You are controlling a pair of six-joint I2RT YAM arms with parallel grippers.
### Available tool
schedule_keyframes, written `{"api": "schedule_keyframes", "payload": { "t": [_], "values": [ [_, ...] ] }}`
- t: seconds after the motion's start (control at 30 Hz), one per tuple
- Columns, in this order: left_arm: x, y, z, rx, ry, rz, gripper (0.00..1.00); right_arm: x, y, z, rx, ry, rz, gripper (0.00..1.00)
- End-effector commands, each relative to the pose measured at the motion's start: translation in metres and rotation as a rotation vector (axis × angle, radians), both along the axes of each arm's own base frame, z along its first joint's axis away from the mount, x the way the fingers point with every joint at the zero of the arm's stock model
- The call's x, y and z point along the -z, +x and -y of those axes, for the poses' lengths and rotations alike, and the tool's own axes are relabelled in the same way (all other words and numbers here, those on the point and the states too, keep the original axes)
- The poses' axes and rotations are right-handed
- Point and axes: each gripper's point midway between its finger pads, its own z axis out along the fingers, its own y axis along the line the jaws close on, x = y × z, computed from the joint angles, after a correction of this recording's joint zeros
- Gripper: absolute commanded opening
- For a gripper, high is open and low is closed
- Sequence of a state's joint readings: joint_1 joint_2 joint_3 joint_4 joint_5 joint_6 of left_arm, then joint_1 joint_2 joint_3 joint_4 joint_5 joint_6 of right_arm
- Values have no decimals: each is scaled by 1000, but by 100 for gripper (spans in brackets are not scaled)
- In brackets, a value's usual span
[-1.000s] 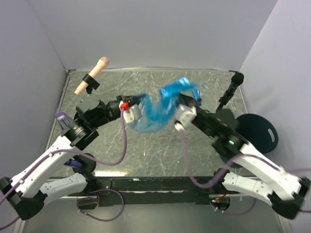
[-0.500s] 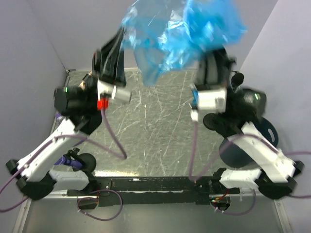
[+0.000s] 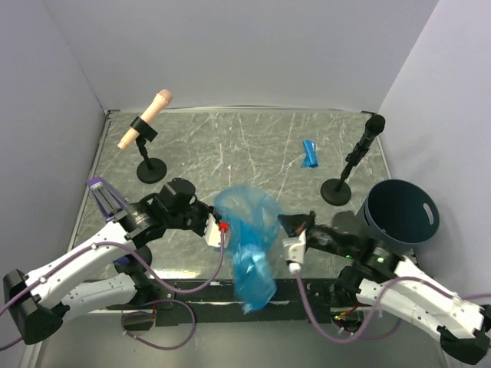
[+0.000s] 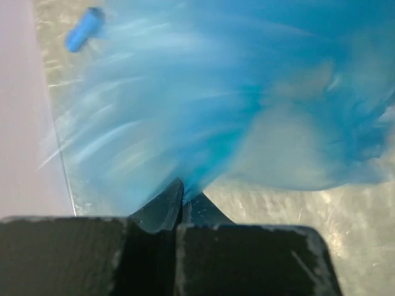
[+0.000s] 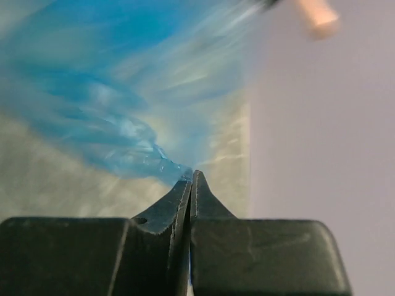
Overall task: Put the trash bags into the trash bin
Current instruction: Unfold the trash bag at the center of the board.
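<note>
Bag [image 3: 249, 230], held spread at near centre by left claw [image 3: 220, 227] and right claw [image 3: 282, 223], both clenched on its film; carry step judged in hand, a shift right over the bin [image 3: 377, 222] being called for; roll [image 3: 308, 153] lying far right.

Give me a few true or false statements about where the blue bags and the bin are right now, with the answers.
1. The left tool and the right tool both pinch the big blue bag. True.
2. The small blue roll lies inside the bin. False: it lies on the table, near the black microphone stand.
3. The bin stands at the right side, next to the right arm. True.
4. The big blue bag is in the bin. False: it hangs between the two tools at the table's near edge.
</note>
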State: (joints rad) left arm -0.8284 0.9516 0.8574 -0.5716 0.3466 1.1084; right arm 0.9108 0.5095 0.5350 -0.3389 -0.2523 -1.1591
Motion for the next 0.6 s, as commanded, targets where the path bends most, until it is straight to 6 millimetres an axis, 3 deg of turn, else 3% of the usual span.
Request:
{"api": "schedule_keyframes", "payload": {
  "t": [0.0, 0.1, 0.13, 0.2, 0.27, 0.3, 0.33, 0.43, 0.57],
  "values": [
    [-65, -11, 13, -91, -190, -161, 1, -105, 6, -4, 87, 252, -56, 0],
    [-65, -3, 17, -138, -173, -196, 1, -121, 45, -5, 282, 334, -87, 0],
    [-77, 11, 18, -172, -210, -128, 1, -136, 60, -2, 339, 394, -21, 0],
    [-133, 42, 16, -258, -391, 102, 1, -179, 74, -2, 334, 497, 205, 0],
    [-196, 56, 4, -280, -581, 403, 1, -232, 74, -7, 275, 562, 452, 0],
    [-246, 55, -4, -261, -689, 628, 1, -254, 73, -11, 241, 565, 551, 0],
    [-266, 54, -7, -244, -694, 754, 1, -282, 69, -11, 219, 595, 644, 0],
    [-351, 53, -14, -245, -752, 1057, 1, -355, 50, -10, 159, 682, 865, 0],
    [-450, 20, -33, -241, -922, 1376, 1, -421, 10, 2, 85, 767, 1147, 0]
  ]
}}
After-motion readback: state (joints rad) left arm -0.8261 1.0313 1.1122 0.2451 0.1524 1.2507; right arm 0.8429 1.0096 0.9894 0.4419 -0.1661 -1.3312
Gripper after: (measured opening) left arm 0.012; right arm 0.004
